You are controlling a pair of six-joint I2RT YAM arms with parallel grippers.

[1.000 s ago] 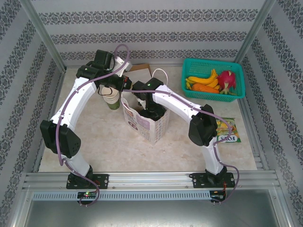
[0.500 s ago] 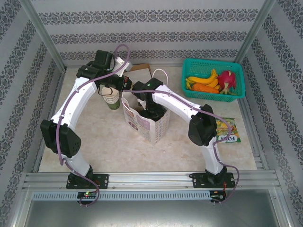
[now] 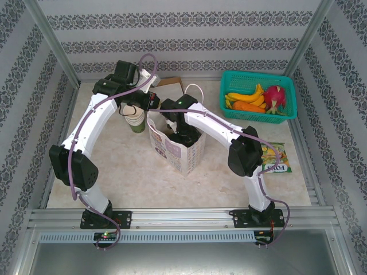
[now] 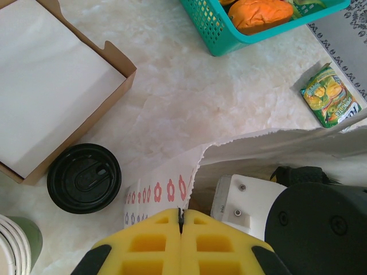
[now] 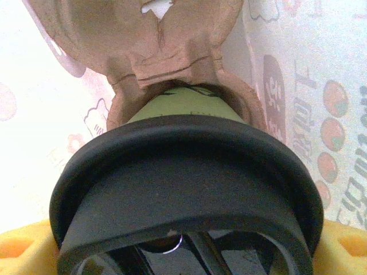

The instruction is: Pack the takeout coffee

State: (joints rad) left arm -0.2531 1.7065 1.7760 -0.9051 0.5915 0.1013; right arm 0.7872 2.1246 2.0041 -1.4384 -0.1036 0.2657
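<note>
The takeout coffee (image 5: 183, 172), an olive-green cup under a black lid, sits between the yellow fingers (image 5: 20, 249) of my right gripper (image 5: 184, 255), which is shut on it. The cup is low inside the white printed paper bag (image 3: 182, 153), resting in a brown cardboard cup carrier (image 5: 166, 51). My right gripper (image 3: 184, 135) reaches down into the bag's mouth. My left gripper (image 4: 181, 216) is shut on the bag's torn paper rim (image 4: 195, 166), holding that side at the bag's left edge (image 3: 150, 117). A loose black lid lies on the table beside it.
An open brown box with a white liner (image 4: 51, 86) lies behind the bag. A stack of lidless cups (image 3: 136, 120) stands left of the bag. A teal basket of fruit (image 3: 258, 94) is at the back right, with a green snack packet (image 3: 276, 157) nearer.
</note>
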